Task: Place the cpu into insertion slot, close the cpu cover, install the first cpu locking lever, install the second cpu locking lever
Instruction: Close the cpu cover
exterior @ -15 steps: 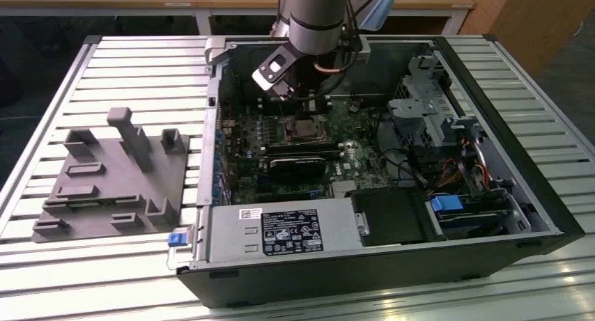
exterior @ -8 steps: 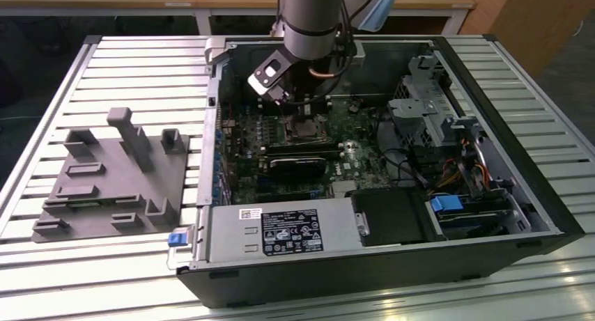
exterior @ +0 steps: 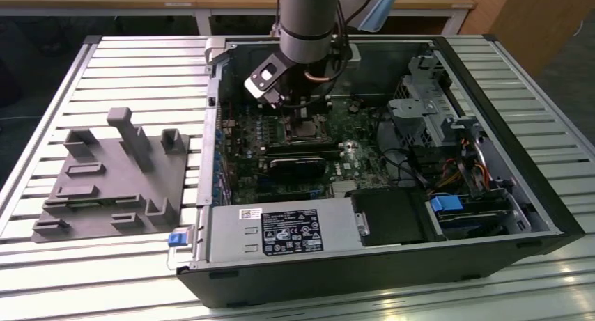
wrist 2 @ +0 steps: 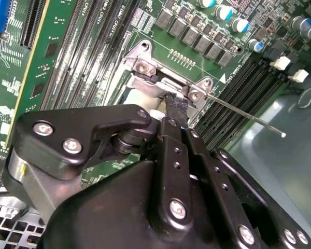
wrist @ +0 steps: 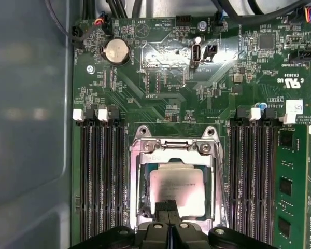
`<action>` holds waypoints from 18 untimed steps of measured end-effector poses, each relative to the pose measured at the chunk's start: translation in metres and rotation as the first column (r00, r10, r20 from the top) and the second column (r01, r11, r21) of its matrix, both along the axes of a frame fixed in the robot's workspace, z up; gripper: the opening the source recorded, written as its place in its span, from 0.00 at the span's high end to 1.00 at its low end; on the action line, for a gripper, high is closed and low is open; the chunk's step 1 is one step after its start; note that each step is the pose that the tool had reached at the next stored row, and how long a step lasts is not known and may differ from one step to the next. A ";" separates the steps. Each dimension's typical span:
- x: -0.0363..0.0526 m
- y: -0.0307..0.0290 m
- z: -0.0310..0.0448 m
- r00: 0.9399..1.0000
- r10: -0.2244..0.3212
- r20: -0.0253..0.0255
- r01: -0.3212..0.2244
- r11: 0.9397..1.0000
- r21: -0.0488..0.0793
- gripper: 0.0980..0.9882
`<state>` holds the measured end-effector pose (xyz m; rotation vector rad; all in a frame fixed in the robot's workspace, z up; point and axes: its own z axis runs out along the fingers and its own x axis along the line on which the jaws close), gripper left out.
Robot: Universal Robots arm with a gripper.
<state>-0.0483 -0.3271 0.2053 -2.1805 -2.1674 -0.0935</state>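
**A:** Where is the cpu from where you are?

**B:** Just beyond the tips of my hand [wrist: 168, 206]. The cpu [wrist: 177, 191] lies flat in its socket on the motherboard [wrist: 166, 78], between the two banks of memory slots [wrist: 101, 176]. All of that is inside the open case [exterior: 372, 279], which lies nearer the worktop's [exterior: 139, 56] edge on the exterior view's right.

**A:** And the cpu cover?

**B:** The cpu cover [wrist: 176, 157] looks folded down around the chip, and the metal top shows through its window. My tips are at the end of the cover nearest me. I cannot tell whether they touch it or hang just above.

**A:** Your fingers?

**B:** Pressed together, with nothing between them that I can see.

**A:** Which relation matters most here?

**B:** The one between my tips and the locking lever [wrist 2: 243, 115]. In the second wrist view it is a thin rod rooted at the socket corner just beside my tips. It slants away from the socket across the memory slots, and its far end is free. I judge it unlatched.
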 end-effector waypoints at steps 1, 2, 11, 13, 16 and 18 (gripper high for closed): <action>-0.0001 0.0000 -0.0005 1.000 0.000 0.000 0.000 1.000 0.000 0.99; -0.0002 0.0000 -0.0009 1.000 0.000 0.000 0.000 1.000 0.000 0.99; -0.0002 -0.0001 -0.0050 1.000 0.000 0.000 0.000 1.000 0.000 0.99; -0.0003 -0.0001 -0.0057 1.000 0.000 0.000 0.000 1.000 -0.001 0.99; 0.0001 0.0000 -0.0060 1.000 0.000 0.001 0.000 1.000 -0.001 0.99; 0.0006 0.0002 -0.0060 1.000 0.000 0.001 0.000 1.000 -0.001 0.99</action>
